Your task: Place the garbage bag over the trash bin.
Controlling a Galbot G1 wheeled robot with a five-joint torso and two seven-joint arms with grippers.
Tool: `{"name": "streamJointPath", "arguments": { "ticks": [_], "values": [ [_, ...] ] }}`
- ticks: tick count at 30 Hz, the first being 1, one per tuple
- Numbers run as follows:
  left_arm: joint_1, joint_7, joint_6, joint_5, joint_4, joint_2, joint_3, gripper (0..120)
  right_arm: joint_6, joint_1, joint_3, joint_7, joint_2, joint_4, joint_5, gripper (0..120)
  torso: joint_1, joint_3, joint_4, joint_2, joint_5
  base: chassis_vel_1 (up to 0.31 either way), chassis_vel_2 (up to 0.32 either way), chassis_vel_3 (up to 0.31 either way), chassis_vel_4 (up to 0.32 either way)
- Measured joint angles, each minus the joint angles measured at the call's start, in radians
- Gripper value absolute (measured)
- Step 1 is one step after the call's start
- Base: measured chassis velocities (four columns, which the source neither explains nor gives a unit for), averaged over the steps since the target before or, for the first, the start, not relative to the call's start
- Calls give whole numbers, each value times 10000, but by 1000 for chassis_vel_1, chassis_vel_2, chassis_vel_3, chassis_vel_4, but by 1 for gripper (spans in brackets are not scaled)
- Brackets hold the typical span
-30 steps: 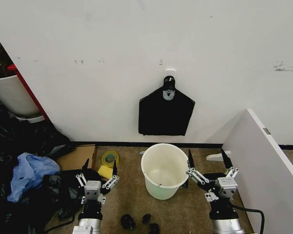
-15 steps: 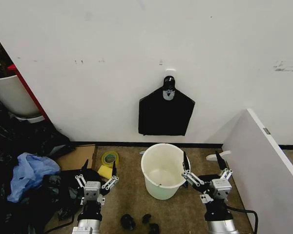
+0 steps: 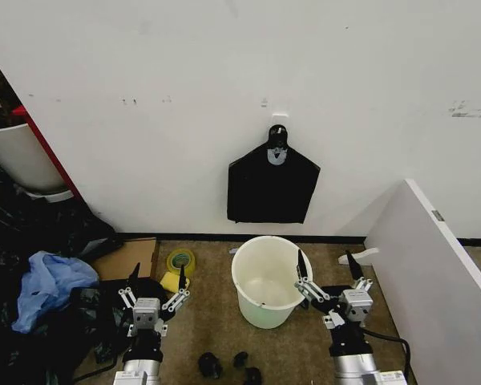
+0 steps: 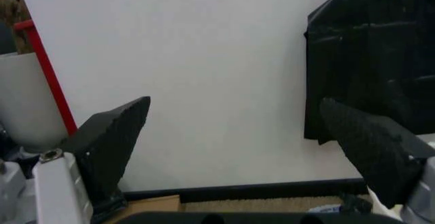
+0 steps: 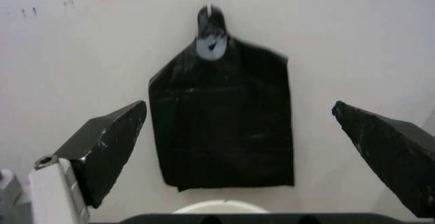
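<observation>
The trash bin (image 3: 268,281), a small cream-white bucket, stands open on the brown floor by the wall; its rim (image 5: 221,206) shows at the lower edge of the right wrist view. The flat black garbage bag hangs from a hook on the wall above the bin, and both wrist views face it (image 4: 370,66) (image 5: 221,127). My left gripper (image 3: 158,277) (image 4: 236,104) is open, low and left of the bin. My right gripper (image 3: 325,265) (image 5: 239,107) is open close beside the bin's right side, holding nothing.
A white slanted panel (image 3: 433,273) closes off the right. On the left lie dark clutter, a blue plastic bag (image 3: 44,285), a larger white bin with a red bar (image 3: 16,156), cardboard (image 3: 128,258), a tape roll (image 3: 179,261) and a yellow block (image 3: 172,282).
My right gripper has shifted left, closer to the bin's side. My left gripper has shifted slightly left. Both stay open.
</observation>
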Motion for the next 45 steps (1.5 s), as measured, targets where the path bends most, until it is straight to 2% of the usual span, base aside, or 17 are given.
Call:
{"name": "streamJointPath", "arguments": {
  "ticks": [5, 7, 10, 14, 15, 19, 20, 21, 23, 27, 32, 35, 37, 39, 42, 43, 45],
  "values": [
    [-235, -1, -30, -257, 239, 418, -133, 99, -636, 993, 45, -53, -166, -368, 1701, 100, 1, 0, -4, 0, -4, 0, 0, 0, 0],
    [-201, -6, -48, -271, 239, 438, -162, 99, -785, 1233, 1, -81, -216, -440, 2027, 100, 1, 1, -3, 0, 0, 0, 0, 0, 0],
    [-1, -49, -146, -310, 240, 407, -296, 99, -1381, 2292, -303, -174, -608, -932, 3618, 100, 0, 1, 3, 0, 1, 0, 0, 0, 0],
    [107, -40, -217, -276, 159, 337, -337, 99, -1984, 3499, -448, -303, -1115, -1591, 5706, 100, 1, 1, 0, 0, -1, 0, 0, 0, 0],
    [107, -40, -217, -276, 159, 337, -337, 99, -1984, 3499, -448, -303, -1115, -1591, 5706, 100, 1, 1, 0, 0, -1, 0, 0, 0, 0],
    [175, -10, -333, -264, 127, 420, -348, 99, -2855, 4969, -66, -582, -1184, -2416, 8398, 100, 1, 1, -3, 0, -2, 0, 0, 0, 0],
    [194, -1, -368, -264, 116, 448, -358, 99, -3150, 5726, 151, -511, -1015, -2838, 9580, 100, 1, 2, -2, 0, 0, 0, 0, 0, 0],
    [194, -1, -368, -264, 116, 448, -358, 99, -3150, 5726, 151, -511, -1015, -2838, 9580, 100, 1, 2, -2, 0, 0, 0, 0, 0, 0],
    [260, 8, -401, -264, 53, 461, -400, 99, -3392, 7007, 392, -412, -752, -3804, 10919, 100, 2, 2, 1, 0, -2, 0, 0, 0, 0],
    [359, -7, -513, -161, 31, 331, -417, 99, -3517, 8265, 271, -394, -509, -5277, 11578, 100, 2, 2, -1, -1, 0, 0, 0, 0, 0],
    [364, -36, -561, -39, 39, 62, -404, 99, -3516, 9130, 145, -422, -261, -6178, 11665, 99, 2, 2, 1, -1, -1, 0, 0, 0, 0],
    [362, -64, -624, 125, 37, -42, -399, 98, -3476, 9639, 201, -487, -191, -6524, 11959, 90, 2, 1, 0, -1, -1, 0, 0, 0, 0],
    [359, -68, -638, 154, 36, -53, -399, 98, -3476, 9694, 216, -500, -190, -6553, 12026, 90, 2, 1, 0, -1, -1, 0, 0, 0, 0],
    [315, -102, -661, 196, 7, -108, -400, 98, -3495, 10099, 292, -612, -227, -6754, 12420, 79, 1, 1, -1, -1, -2, 0, 0, 0, 0],
    [231, -122, -661, 175, 5, -139, -401, 98, -3555, 10269, 164, -662, -267, -6884, 12464, 69, 2, 1, -3, -1, -2, 0, 0, 0, 0],
    [231, -122, -661, 175, 5, -139, -401, 98, -3555, 10269, 164, -662, -267, -6884, 12464, 69, 2, 1, -3, -1, -2, 0, 0, 0, 0],
    [167, -131, -660, 177, 0, -193, -404, 98, -3590, 10330, -19, -705, -224, -6964, 12410, 59, 2, 1, -1, -1, -1, 0, 0, 0, 0]
  ]
}}
